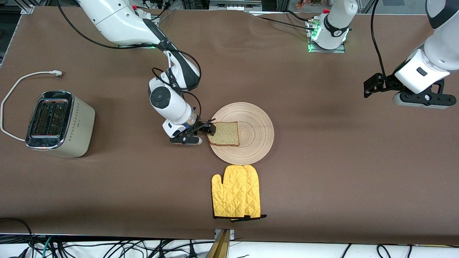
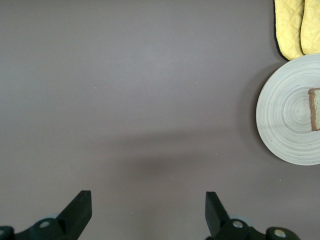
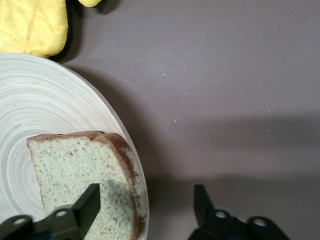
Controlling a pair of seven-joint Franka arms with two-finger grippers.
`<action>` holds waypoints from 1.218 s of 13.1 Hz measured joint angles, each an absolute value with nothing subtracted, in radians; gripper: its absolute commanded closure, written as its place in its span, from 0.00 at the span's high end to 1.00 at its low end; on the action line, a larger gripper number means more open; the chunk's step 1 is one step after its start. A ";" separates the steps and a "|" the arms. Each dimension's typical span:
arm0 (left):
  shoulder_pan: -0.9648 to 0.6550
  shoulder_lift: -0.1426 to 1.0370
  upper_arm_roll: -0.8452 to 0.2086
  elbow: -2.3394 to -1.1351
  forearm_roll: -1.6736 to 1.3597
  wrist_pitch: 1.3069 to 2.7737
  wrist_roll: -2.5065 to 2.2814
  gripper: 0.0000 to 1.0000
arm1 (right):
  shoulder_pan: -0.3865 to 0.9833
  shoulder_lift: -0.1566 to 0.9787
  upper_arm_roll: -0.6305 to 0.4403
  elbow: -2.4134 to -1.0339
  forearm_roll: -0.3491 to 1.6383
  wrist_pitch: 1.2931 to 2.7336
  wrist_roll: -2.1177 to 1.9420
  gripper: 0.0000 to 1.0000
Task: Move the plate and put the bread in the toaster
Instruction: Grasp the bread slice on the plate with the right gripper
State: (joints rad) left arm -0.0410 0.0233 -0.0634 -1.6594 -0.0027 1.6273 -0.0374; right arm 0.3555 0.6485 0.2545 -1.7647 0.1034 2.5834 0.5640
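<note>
The round wooden plate (image 1: 251, 118) lies mid-table with the bread slice (image 1: 224, 133) on the part of it toward the right arm's end. My right gripper (image 1: 206, 129) is low at that rim and open. In the right wrist view, one finger (image 3: 92, 200) is over the bread (image 3: 75, 165), and the other is over bare table just outside the plate (image 3: 45, 100). The gripper (image 3: 147, 200) straddles the crust edge and the rim. The toaster (image 1: 59, 123) stands at the right arm's end. My left gripper (image 1: 373, 86) hangs open and empty (image 2: 147, 207) over bare table at the left arm's end.
A yellow oven mitt (image 1: 236, 191) lies just nearer the front camera than the plate. The toaster's white cord (image 1: 14, 89) loops beside it. The left wrist view shows the plate (image 2: 285, 115), the bread (image 2: 315, 107) and the mitt (image 2: 295, 25) at its edge.
</note>
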 measured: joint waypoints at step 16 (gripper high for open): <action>-0.041 0.024 -0.056 -1.659 -0.003 1.603 -0.039 1.00 | 0.371 0.650 0.255 -1.757 0.104 2.584 0.577 0.00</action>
State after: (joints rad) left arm -0.0410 0.0239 -0.0557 -1.6590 -0.0028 1.6029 -0.0393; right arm 0.3709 0.6499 0.2549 -1.7571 0.1039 2.5842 0.5768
